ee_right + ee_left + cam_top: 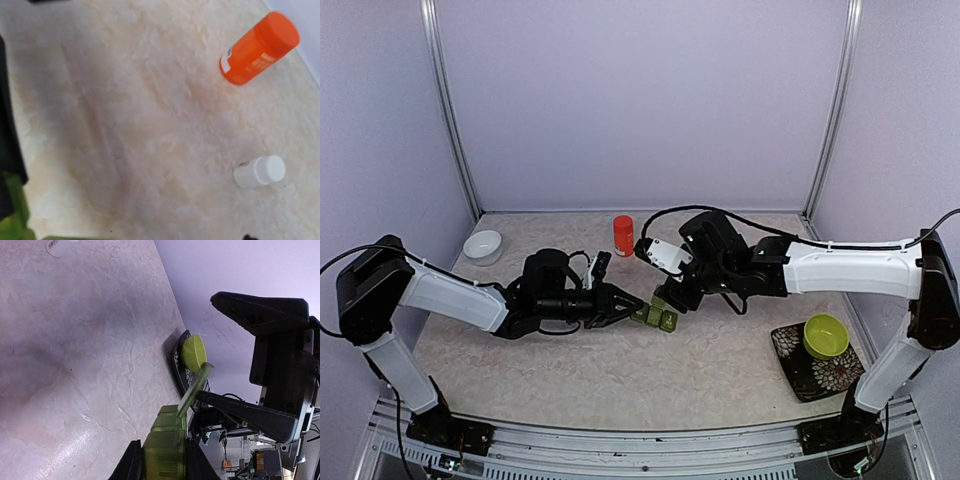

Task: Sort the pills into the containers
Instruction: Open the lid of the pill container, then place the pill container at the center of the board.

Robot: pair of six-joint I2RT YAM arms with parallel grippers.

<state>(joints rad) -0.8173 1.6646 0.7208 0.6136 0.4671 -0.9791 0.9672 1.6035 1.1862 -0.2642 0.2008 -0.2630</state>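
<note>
The dark green pill box, the containers (657, 318), lies at mid-table. My left gripper (636, 307) is shut on its near end; in the left wrist view the box (165, 450) sits squeezed between both fingers. One lid (195, 386) stands raised. My right gripper (669, 299) hovers at the box's far end, open; its two black fingers (260, 312) are spread wide, the lower one beside the raised lid. A strip of the box (11, 220) shows at the lower left of the right wrist view. No pills are in view.
A red-orange bottle (623, 235) stands behind the box, also visible as the bottle (257, 48). A small white bottle (259, 171) lies near it. A white bowl (483, 246) sits at the back left. A lime-green bowl (825, 335) rests on a dark patterned mat (798, 368) at the right.
</note>
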